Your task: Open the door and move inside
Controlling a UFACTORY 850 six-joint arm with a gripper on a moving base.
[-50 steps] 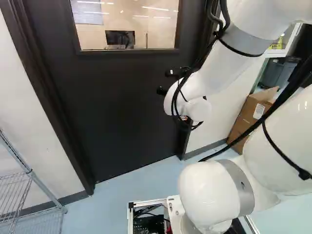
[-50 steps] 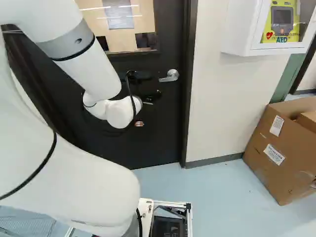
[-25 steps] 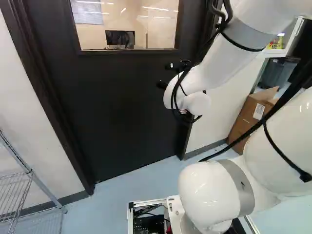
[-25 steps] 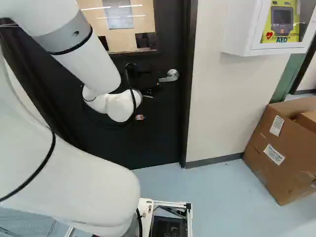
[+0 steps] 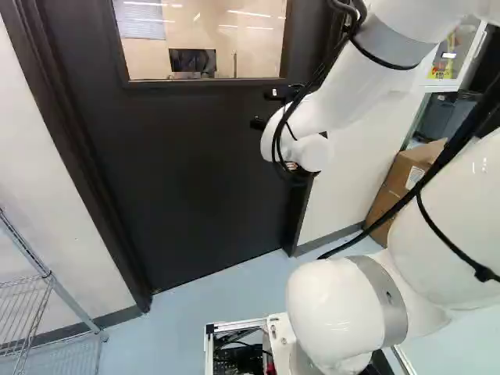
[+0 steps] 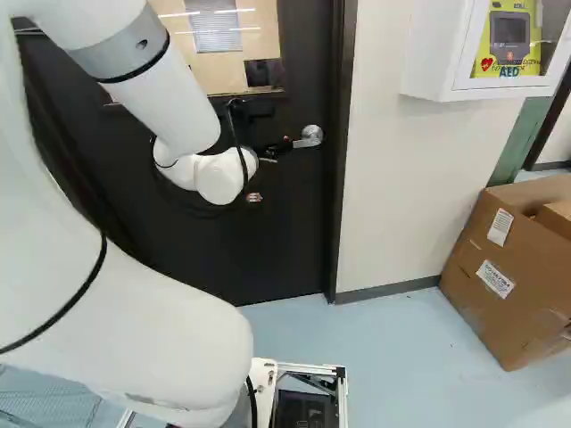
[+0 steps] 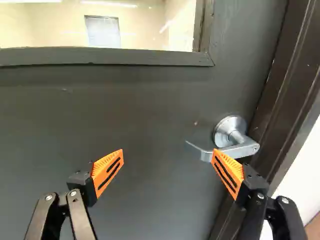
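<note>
Gripper (image 7: 168, 153) fingers spread, I'd ease toward the door frame (image 7: 287, 95) until the silver lever handle (image 7: 245, 148) sits between them, then close.

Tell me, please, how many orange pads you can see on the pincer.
2: in the wrist view, one pad overlaps the silver handle; the other pad stands across from it, before the dark door.

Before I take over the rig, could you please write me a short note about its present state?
Gripper: open, holding nothing.
Door: closed in its frame.
Lever handle: on the door, partly hidden by one finger; whether they touch, I cannot tell.
Done: gripper near the handle.
Left: probably work the handle, then open the door and move inside.
</note>
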